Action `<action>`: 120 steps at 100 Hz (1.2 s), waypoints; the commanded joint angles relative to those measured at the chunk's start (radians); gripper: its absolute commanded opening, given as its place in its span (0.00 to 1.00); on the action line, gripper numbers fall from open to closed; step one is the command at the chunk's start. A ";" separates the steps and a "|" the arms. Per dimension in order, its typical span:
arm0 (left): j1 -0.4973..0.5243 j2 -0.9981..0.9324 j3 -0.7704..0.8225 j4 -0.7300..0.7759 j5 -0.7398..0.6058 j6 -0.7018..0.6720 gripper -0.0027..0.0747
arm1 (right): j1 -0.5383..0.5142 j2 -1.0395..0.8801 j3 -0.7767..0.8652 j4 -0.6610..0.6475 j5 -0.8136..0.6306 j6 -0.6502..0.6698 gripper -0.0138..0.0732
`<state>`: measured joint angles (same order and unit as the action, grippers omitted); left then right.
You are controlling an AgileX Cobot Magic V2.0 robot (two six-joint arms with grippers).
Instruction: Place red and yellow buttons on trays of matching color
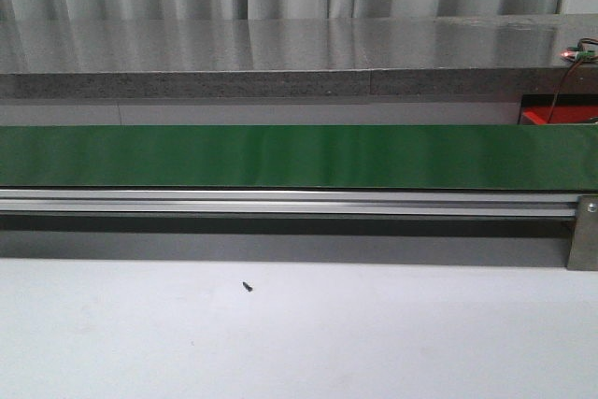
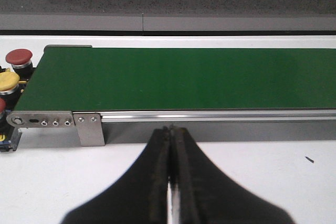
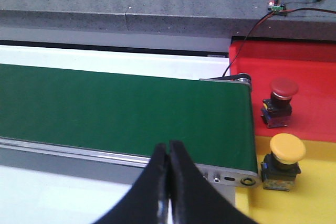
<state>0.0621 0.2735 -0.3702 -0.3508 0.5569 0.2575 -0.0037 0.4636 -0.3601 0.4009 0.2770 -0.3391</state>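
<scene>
In the right wrist view a red button (image 3: pixel 281 100) stands on the red tray (image 3: pixel 315 72), and a yellow button (image 3: pixel 286 158) stands on the yellow tray (image 3: pixel 315 198), both past the belt's end. My right gripper (image 3: pixel 169 145) is shut and empty, in front of the green belt (image 3: pixel 121 111). In the left wrist view a red button (image 2: pixel 19 57) and a yellow button (image 2: pixel 8 82) sit beside the other end of the belt (image 2: pixel 184 77). My left gripper (image 2: pixel 171 128) is shut with nothing in it. The front view shows no gripper.
The green conveyor belt (image 1: pixel 299 156) with its aluminium rail (image 1: pixel 280 203) runs across the white table (image 1: pixel 299 334). A grey stone ledge (image 1: pixel 280 53) lies behind it. A small circuit board with wires (image 3: pixel 278 6) sits on the ledge. A tiny dark speck (image 1: pixel 248 287) lies on the table.
</scene>
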 commanded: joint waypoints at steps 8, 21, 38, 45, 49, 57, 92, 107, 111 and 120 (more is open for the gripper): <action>-0.009 0.011 -0.042 -0.022 -0.078 -0.005 0.01 | -0.001 0.001 -0.024 0.012 -0.064 0.001 0.02; -0.009 0.055 -0.083 -0.019 -0.076 -0.031 0.01 | -0.001 0.001 -0.024 0.012 -0.065 0.001 0.02; -0.005 0.162 -0.153 -0.012 -0.075 -0.040 0.01 | -0.001 0.001 -0.024 0.012 -0.065 0.001 0.02; -0.005 0.218 -0.187 -0.001 -0.077 -0.040 0.01 | -0.001 0.001 -0.024 0.012 -0.066 0.001 0.02; -0.005 0.253 -0.202 0.013 -0.079 -0.040 0.01 | -0.001 0.001 -0.024 0.012 -0.066 0.001 0.02; -0.005 0.320 -0.235 0.037 -0.087 -0.042 0.01 | -0.001 0.001 -0.024 0.012 -0.066 0.001 0.02; 0.159 0.563 -0.366 0.041 -0.092 -0.066 0.01 | -0.001 0.001 -0.024 0.012 -0.066 0.001 0.02; 0.271 0.636 -0.385 0.041 -0.092 -0.066 0.03 | -0.001 0.001 -0.024 0.012 -0.066 0.001 0.02; 0.298 0.653 -0.385 0.041 -0.090 -0.066 0.07 | -0.001 0.001 -0.024 0.012 -0.066 0.001 0.02; 0.345 0.698 -0.390 0.041 -0.085 -0.066 0.26 | -0.001 0.001 -0.024 0.012 -0.066 0.001 0.02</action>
<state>0.3656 0.9408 -0.7201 -0.2987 0.5316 0.2053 -0.0037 0.4636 -0.3577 0.4009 0.2770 -0.3386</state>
